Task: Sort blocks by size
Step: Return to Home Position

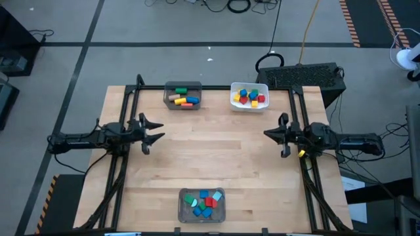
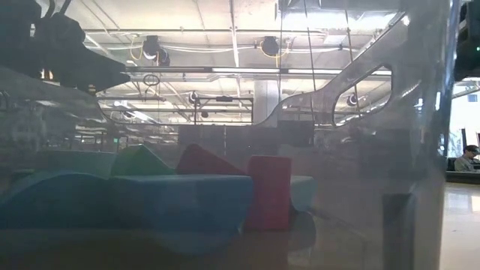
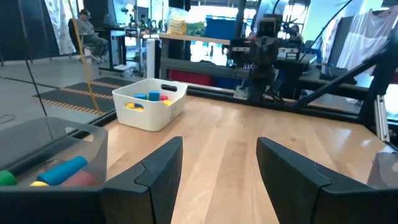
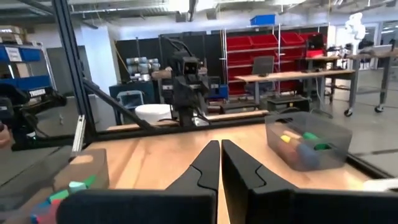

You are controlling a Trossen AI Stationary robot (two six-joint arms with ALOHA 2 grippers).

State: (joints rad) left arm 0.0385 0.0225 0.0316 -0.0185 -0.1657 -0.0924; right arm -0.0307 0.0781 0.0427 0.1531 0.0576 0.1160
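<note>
A: Our left gripper (image 1: 159, 130) hangs over the left of the pale wooden table (image 1: 216, 157), jaws apart. The small painted wooden blocks (image 1: 183, 98) lie in the far grey plastic bin (image 1: 182, 85), the near grey plastic bin (image 1: 182, 206) and the white plastic bin (image 1: 249, 85).

B: Our right gripper (image 1: 267, 133) waits opposite, jaws together. We'd worry that a low homing swing clips a bin and spills the sorted blocks.
</note>
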